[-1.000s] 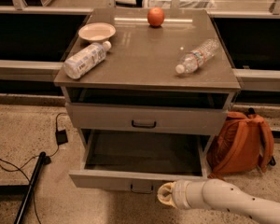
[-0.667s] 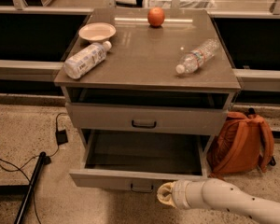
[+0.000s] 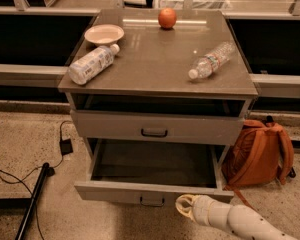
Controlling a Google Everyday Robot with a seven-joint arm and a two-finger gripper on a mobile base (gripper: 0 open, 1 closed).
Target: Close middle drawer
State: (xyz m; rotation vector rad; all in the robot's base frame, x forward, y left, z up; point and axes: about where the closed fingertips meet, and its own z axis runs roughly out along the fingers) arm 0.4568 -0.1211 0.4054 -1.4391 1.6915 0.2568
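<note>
The middle drawer point(image 3: 115, 192) is pulled far out of the grey cabinet, and its dark inside looks empty. Its small dark loop handle point(image 3: 152, 201) sits at the centre of the front. My gripper point(image 3: 184, 205), cream-coloured on a pale arm, comes in from the lower right. It sits low in front of the drawer front, just right of the handle and close to or touching the front. The drawer above point(image 3: 200, 129), with its own dark handle, is nearly in.
On the cabinet top point(image 3: 150, 59) lie a white bottle point(image 3: 91, 64), a clear bottle point(image 3: 211, 60), a pale bowl point(image 3: 104, 33) and an orange fruit point(image 3: 167, 18). An orange backpack point(image 3: 260, 151) leans at the cabinet's right. A cable with a plug point(image 3: 66, 146) and a black pole point(image 3: 34, 199) lie on the floor at left.
</note>
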